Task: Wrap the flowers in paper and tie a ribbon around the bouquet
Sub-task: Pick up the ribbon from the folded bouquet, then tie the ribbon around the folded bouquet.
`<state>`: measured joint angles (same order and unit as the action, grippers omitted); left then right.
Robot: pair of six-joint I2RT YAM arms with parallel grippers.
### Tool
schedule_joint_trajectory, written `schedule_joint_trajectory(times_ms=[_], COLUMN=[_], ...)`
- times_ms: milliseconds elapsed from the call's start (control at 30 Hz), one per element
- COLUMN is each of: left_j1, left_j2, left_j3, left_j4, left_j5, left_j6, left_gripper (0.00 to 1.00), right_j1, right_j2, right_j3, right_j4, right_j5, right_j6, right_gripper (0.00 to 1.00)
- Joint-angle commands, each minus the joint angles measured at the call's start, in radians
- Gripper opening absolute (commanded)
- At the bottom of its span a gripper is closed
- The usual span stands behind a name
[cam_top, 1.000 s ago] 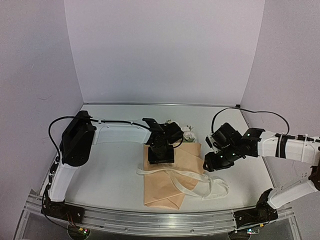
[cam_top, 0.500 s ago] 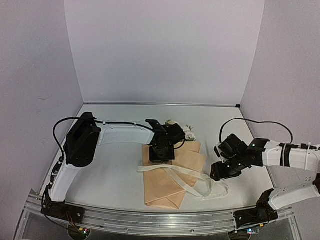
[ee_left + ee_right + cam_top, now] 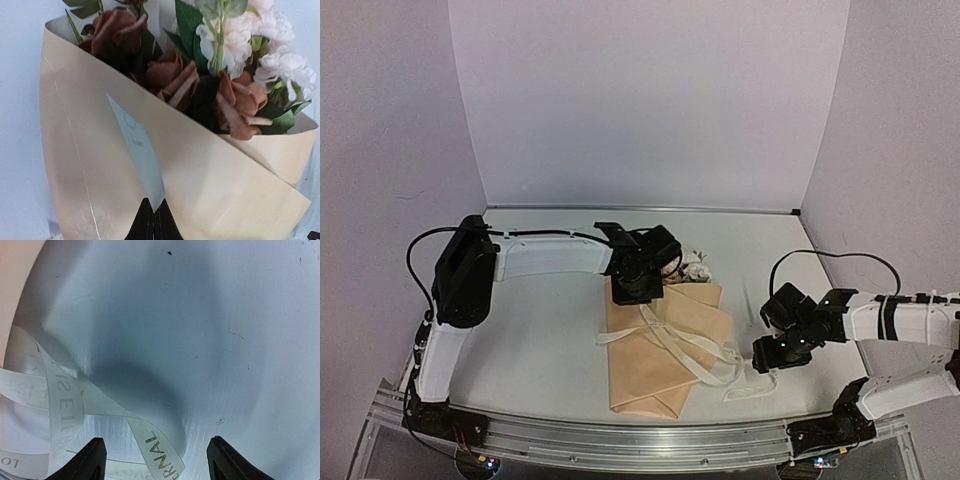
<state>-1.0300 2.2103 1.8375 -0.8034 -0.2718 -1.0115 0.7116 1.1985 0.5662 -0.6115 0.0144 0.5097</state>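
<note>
Left pincer (image 3: 153, 226) – tips together, clamped on ribbon (image 3: 139, 145). Strip runs ahead of it up across bouquet (image 3: 210, 185); flowers (image 3: 225, 75) at wide end beyond. Right pincer (image 3: 157, 460) – fingers apart, gripping nothing, low over table (image 3: 225, 315). Ribbon loops lie between its tips and off to left.

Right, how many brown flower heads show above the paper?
3 brown flower heads in the left wrist view: one upper left, one middle, one lower right by the white blooms. The paper may hide more.
</note>
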Motion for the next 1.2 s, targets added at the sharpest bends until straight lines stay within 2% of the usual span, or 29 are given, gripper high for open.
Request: schedule_joint_trajectory(times_ms=[0, 267, 333, 367, 433, 600, 767, 1033, 1167], left_j1=[0.023, 0.056, 0.065, 0.069, 0.079, 0.114, 0.147, 0.189, 0.220], left_j2=[-0.094, -0.143, -0.160, -0.169, -0.195, -0.289, -0.399, -0.530, -0.593], left_j3=[-0.017, -0.070, -0.086, -0.095, -0.123, -0.236, -0.403, -0.617, -0.696], left_j4=[0.060, 0.108, 0.119, 0.125, 0.142, 0.201, 0.290, 0.426, 0.444], left_j5=[-0.040, -0.045, -0.051, -0.058, -0.071, -0.111, -0.127, -0.133, -0.146], left_j6=[0.042, 0.061, 0.065, 0.066, 0.071, 0.084, 0.095, 0.108, 0.104], left_gripper=[0.00, 0.00, 0.00, 0.00, 0.00, 0.00, 0.00, 0.00, 0.00], right_j1=[-0.005, -0.004, -0.004, -0.004, -0.005, -0.008, -0.050, -0.118, -0.159], right_j2=[0.033, 0.089, 0.086, 0.084, 0.078, 0.057, 0.089, 0.280, 0.359], right_j3=[-0.022, -0.055, -0.061, -0.062, -0.046, 0.047, 0.173, 0.382, 0.471], right_j4=[0.040, 0.086, 0.087, 0.086, 0.066, -0.054, -0.146, -0.201, -0.221], right_j5=[0.012, -0.007, -0.007, -0.003, 0.008, 0.064, 0.079, 0.048, 0.036], right_j6=[0.052, 0.101, 0.108, 0.113, 0.114, 0.078, 0.020, -0.027, -0.029], right_gripper=[0.64, 0.49, 0.40, 0.30, 0.17, 0.00, 0.00, 0.00, 0.00])
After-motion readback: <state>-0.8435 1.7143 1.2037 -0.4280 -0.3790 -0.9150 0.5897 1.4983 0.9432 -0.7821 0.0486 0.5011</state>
